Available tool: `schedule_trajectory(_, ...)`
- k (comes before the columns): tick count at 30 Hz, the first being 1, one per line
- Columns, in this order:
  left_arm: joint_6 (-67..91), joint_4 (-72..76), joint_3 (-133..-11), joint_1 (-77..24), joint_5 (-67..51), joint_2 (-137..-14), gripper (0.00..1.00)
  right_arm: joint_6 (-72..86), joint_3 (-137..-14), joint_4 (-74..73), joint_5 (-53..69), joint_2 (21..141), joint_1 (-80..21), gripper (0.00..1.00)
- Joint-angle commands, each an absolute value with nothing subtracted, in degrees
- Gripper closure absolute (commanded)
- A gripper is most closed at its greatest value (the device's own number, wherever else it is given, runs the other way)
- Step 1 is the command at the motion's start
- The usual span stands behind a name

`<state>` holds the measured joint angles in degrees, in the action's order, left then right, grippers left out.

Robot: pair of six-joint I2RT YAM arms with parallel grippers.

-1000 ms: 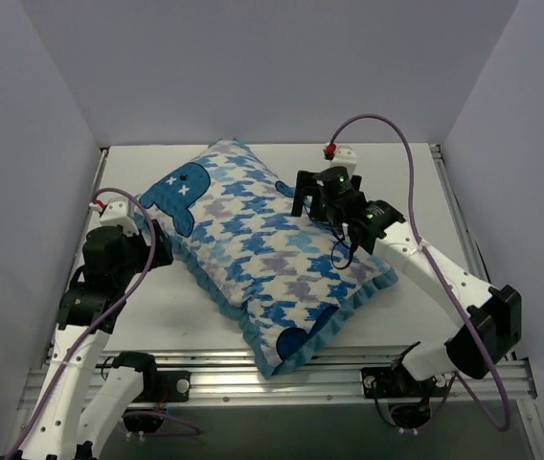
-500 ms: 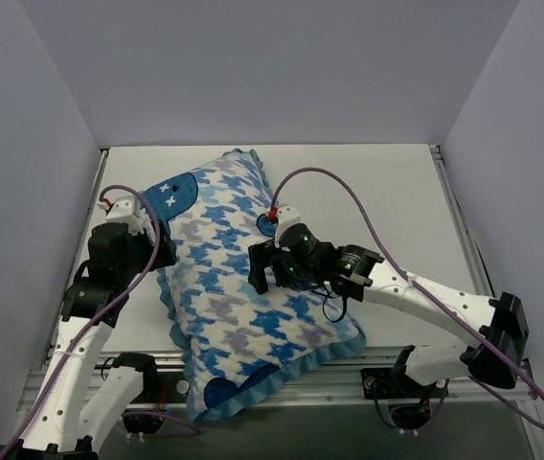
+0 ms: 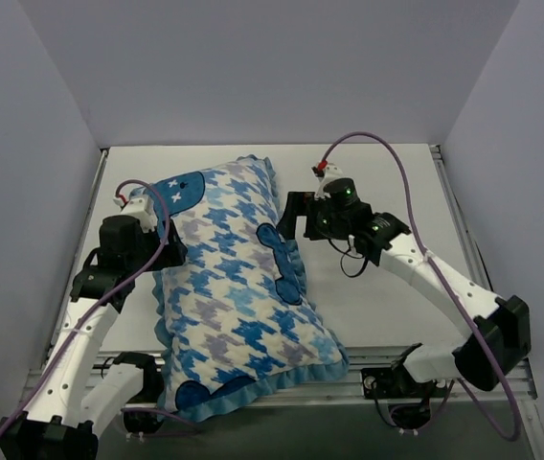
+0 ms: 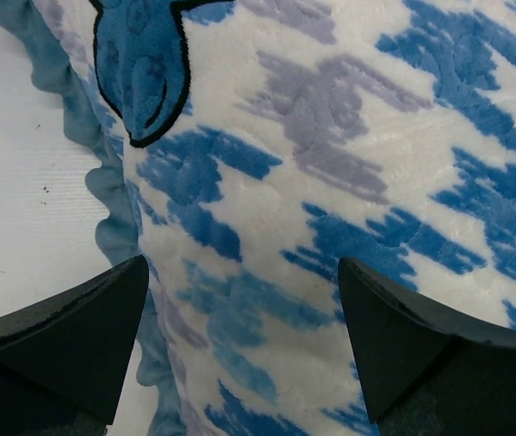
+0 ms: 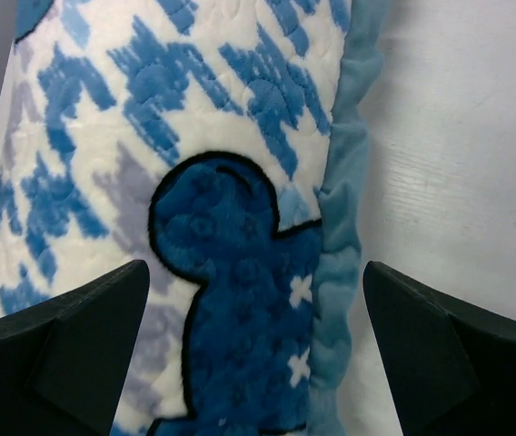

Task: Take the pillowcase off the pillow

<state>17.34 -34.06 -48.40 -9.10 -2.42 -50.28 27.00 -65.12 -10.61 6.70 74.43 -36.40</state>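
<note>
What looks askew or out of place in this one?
The filled pillowcase lies slantwise, and its near end hangs past the table's near edge, between the arm bases. Nothing looks torn or spilled.

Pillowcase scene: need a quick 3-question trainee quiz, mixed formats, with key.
1. True or false: the left end effector and the right end effector both stand open.
2. Which side of the pillowcase faces up? A: plain white. B: blue-white houndstooth. C: solid red.
3. In the right wrist view, what lies between the dark blue patch and the table?
Key: 1 true; 2 B; 3 the ruffled light-blue edging.
</note>
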Motion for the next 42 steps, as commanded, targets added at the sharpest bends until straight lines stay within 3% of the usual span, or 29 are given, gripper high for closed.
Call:
schedule_trajectory(1,17.0,-32.3,-49.5,-8.6,-5.8,-51.5,0.06,27.3,-64.1,-2.7,17.8,81.9,-34.7,0.00)
schedule_trajectory(11,16.6,-33.0,-49.7,-8.8,-9.6,-56.3,0.06,29.4,-60.2,14.7,31.3,100.3,-34.3,0.00)
schedule_trajectory(13,16.5,-33.1,-49.8,-8.8,-10.7,-57.3,0.06,29.6,-58.9,18.5,34.8,102.3,-34.5,0.05)
schedule_trajectory(16,16.5,-33.2,-49.8,-8.8,-11.8,-58.0,0.06,29.6,-57.7,22.7,41.3,104.0,-34.7,0.40)
schedule_trajectory(17,16.4,-33.2,-49.9,-8.9,-11.8,-58.0,0.06,29.4,-57.3,23.4,43.0,103.5,-34.9,0.67)
schedule_trajectory(18,16.4,-33.2,-49.9,-8.9,-11.9,-58.0,0.06,29.3,-57.2,23.6,43.2,103.0,-34.9,0.83)
schedule_trajectory(19,16.4,-33.1,-49.8,-8.8,-11.9,-57.9,0.06,29.0,-57.2,23.6,43.2,102.2,-34.9,0.95)
schedule_trajectory(20,16.4,-33.1,-49.9,-8.8,-11.8,-57.7,0.06,27.9,-57.6,22.9,42.9,100.5,-34.9,1.00)
schedule_trajectory(27,16.5,-33.4,-50.1,-8.9,-9.8,-55.0,0.06,18.7,-66.7,5.8,30.8,91.0,-33.5,1.00)
schedule_trajectory(34,17.3,-32.5,-49.6,-8.6,-2.5,-46.6,0.06,10.3,-83.0,-14.1,8.8,82.1,-31.9,1.00)
schedule_trajectory(42,17.8,-32.1,-48.8,-8.6,4.0,-40.6,0.06,0.9,-100.4,-26.2,-8.8,82.8,-32.8,1.00)
